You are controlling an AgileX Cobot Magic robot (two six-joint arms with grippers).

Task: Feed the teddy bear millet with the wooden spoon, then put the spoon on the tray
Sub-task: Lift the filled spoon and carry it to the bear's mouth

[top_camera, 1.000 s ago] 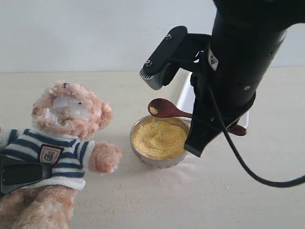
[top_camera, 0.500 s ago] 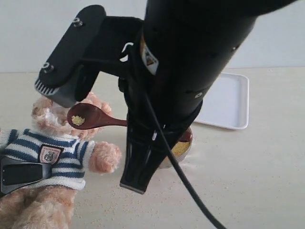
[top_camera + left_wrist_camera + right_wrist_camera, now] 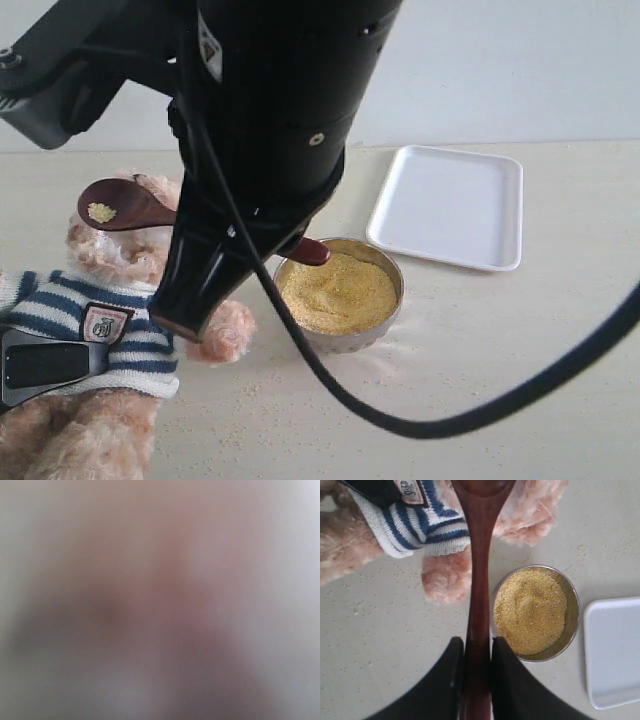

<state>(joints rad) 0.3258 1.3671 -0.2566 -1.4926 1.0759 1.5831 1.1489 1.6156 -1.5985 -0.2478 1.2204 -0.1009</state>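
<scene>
right gripper (image 3: 477, 643): jaws closed tight on the spoon's handle, one black finger (image 3: 454, 680) on each side of it; in the exterior view the black arm (image 3: 270, 120) hides the grip.
spoon (image 3: 120, 205): dark brown wood, held roughly level, handle running back under the arm, bowl end over the bear's head; whether it touches the face cannot be told.
millet on spoon (image 3: 100, 212): a small yellow clump in the spoon's hollow.
bear (image 3: 120, 268): sits at the left of the table in a navy and white striped sweater, one paw (image 3: 446, 577) reaching toward the metal bowl.
metal bowl (image 3: 388, 312): just beside that paw, filled with a mound of millet (image 3: 335, 290).
tray (image 3: 450, 205): white, bare, behind the bowl to the right, near it but not touching.
table (image 3: 520, 380): pale, with stray grains (image 3: 250, 415) in front of the bowl and bear.
black piece (image 3: 45, 365): lies across the bear's sweater at the left edge.
left gripper: its wrist view is only a pink-grey blur; cannot tell how its jaws stand.
</scene>
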